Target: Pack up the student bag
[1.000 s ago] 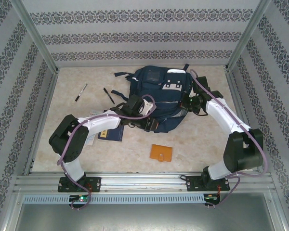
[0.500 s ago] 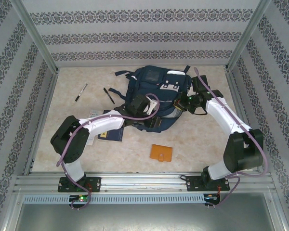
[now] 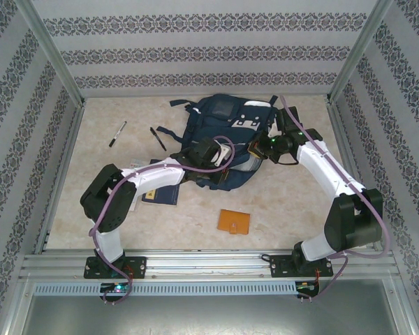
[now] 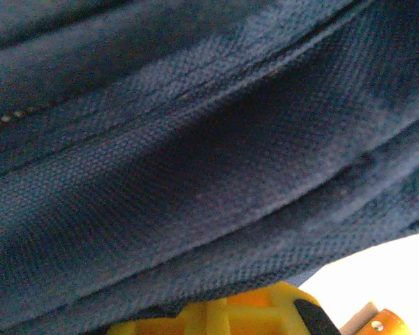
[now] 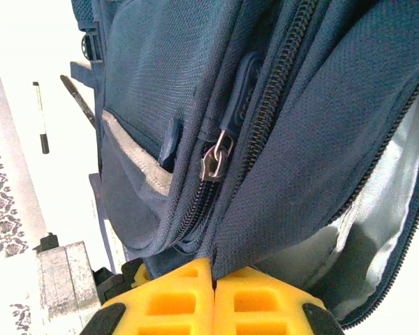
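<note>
The student bag (image 3: 227, 129), navy with white-grey pocket patches, lies in the middle of the table. My right gripper (image 3: 260, 150) is at its right side. In the right wrist view its yellow jaws (image 5: 214, 269) are shut on a fold of the bag's edge beside a zipper pull (image 5: 215, 159), and the grey lining (image 5: 377, 216) shows in the open mouth. My left gripper (image 3: 220, 167) is at the bag's near edge. In the left wrist view navy fabric (image 4: 195, 153) lies right over its yellow finger (image 4: 251, 314), and the gripper is shut on that fabric.
Two pens (image 3: 117, 133) (image 3: 158, 137) lie left of the bag. A flat navy book (image 3: 160, 194) lies partly under my left arm. An orange wallet (image 3: 234, 222) sits in front of the bag. Patterned walls enclose the table on three sides.
My left gripper has closed on the bag's near edge. The right gripper has moved left and away with the bag's edge, and the bag has bunched up and shifted slightly backward.
</note>
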Tool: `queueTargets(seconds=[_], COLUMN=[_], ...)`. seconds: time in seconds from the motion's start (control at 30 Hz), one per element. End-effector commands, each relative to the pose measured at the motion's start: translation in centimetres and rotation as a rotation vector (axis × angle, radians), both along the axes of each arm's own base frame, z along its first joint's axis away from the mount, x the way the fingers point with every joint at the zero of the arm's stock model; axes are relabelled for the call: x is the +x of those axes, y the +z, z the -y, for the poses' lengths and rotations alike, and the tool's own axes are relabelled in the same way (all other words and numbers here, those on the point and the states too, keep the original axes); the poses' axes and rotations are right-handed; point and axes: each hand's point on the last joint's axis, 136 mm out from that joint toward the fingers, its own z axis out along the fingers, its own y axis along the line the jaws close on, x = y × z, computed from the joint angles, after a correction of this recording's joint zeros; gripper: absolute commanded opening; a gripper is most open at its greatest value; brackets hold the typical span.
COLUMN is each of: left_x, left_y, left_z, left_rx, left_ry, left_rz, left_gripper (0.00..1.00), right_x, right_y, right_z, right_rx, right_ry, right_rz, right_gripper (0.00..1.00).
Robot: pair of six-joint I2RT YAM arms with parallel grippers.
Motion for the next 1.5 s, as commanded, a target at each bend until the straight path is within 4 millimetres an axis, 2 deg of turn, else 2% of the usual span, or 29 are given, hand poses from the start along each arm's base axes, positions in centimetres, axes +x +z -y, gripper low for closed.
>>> queueTargets(seconds=[0.0,0.17,0.33,0.53,0.7,0.8,0.83,0.87,0.9,1.0,1.07,1.23,1.33,1.47], left_x=[0.6,-1.1,-2.3,-3.2,-3.3,-3.2,-3.1,-3.1,-3.0,-2.9,-2.8,-2.9,-3.3,-3.3], left_y=[2.4,4.5,4.9,4.3,3.4,2.6,2.3,2.2,2.2,3.0,3.3,3.9,4.4,5.6], left_z=[1.0,1.5,0.8,-0.6,-1.2,-1.7,-1.8,-1.9,-1.7,-0.2,0.7,3.1,4.6,5.6], left_rx=[-0.062,-0.156,-0.267,-0.223,-0.194,-0.156,-0.145,-0.142,-0.155,-0.252,-0.275,-0.297,-0.312,-0.357], left_ry=[-0.019,-0.084,-0.112,-0.125,-0.119,-0.102,-0.093,-0.085,-0.078,-0.078,-0.084,-0.127,-0.163,-0.171], left_rz=[0.066,0.067,-0.005,-0.022,-0.036,-0.048,-0.052,-0.057,-0.063,-0.083,-0.076,-0.072,-0.071,-0.047], left_gripper=[0.0,0.0,0.0,0.0,0.0,0.0,0.0,0.0,0.0,0.0,0.0,0.0,0.0,0.0], right_x=[-0.2,0.4,1.6,2.9,3.5,3.5,3.4,3.0,2.4,-0.1,-1.6,-3.7,-3.6,-4.6], right_y=[3.2,1.4,-0.3,-1.7,-2.5,-3.5,-3.6,-3.8,-3.9,-3.7,-4.1,-3.9,-3.9,-6.3], right_z=[-0.9,1.8,5.0,7.9,8.3,9.5,9.5,9.1,8.1,3.2,1.3,-0.7,-2.1,-1.4], right_rx=[0.019,-0.115,-0.18,-0.301,-0.335,-0.387,-0.388,-0.365,-0.298,0.02,0.127,0.085,0.114,0.094], right_ry=[0.057,0.036,-0.015,-0.029,-0.021,-0.044,-0.044,-0.036,-0.027,-0.041,-0.103,-0.237,-0.259,-0.367], right_rz=[0.078,0.069,0.051,0.063,0.064,0.032,0.024,0.007,-0.025,-0.142,-0.21,-0.215,-0.225,-0.32], right_gripper=[0.0,0.0,0.0,0.0,0.0,0.0,0.11,0.34,0.43,0.51,0.58,0.66,0.67,0.67])
